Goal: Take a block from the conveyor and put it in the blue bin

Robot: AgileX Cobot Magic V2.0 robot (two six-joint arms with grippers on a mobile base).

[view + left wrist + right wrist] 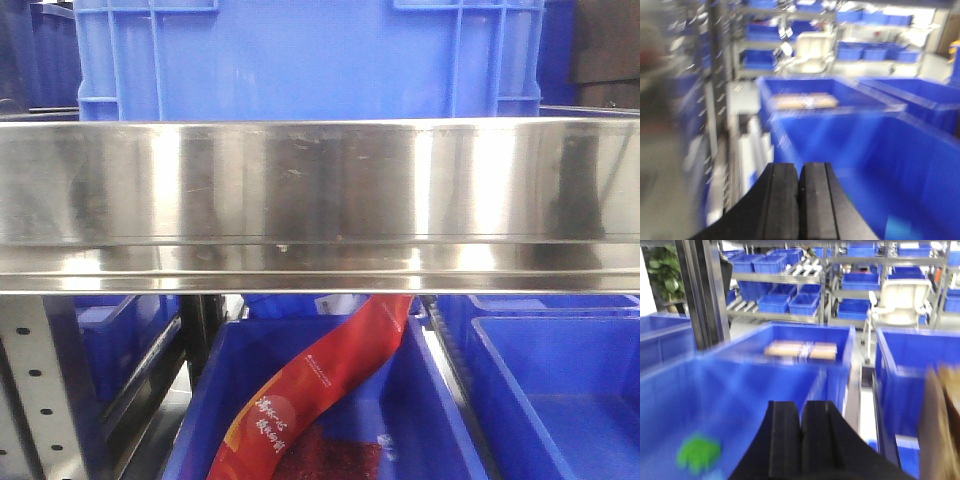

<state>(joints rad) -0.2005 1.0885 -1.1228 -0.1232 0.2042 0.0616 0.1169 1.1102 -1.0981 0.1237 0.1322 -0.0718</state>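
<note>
In the left wrist view my left gripper [800, 172] is shut, its black pads pressed together with nothing between them, above the inside of a large blue bin [880, 150]. My right gripper [801, 410] is shut and empty too, hanging over the same blue bin [740, 385]. On that bin's floor at the lower left lies a blurred green shape [698, 452]; I cannot tell whether it is a block. The conveyor is out of view. Neither gripper shows in the front view.
A shiny steel rail [320, 190] crosses the front view, with a blue crate [310, 60] behind it. Below, a red packet [320, 390] leans into a blue tub [430, 420]. A farther bin holds tan packages [800, 350]. Brown cardboard [940, 425] stands at the right, and shelving racks [780, 295] behind.
</note>
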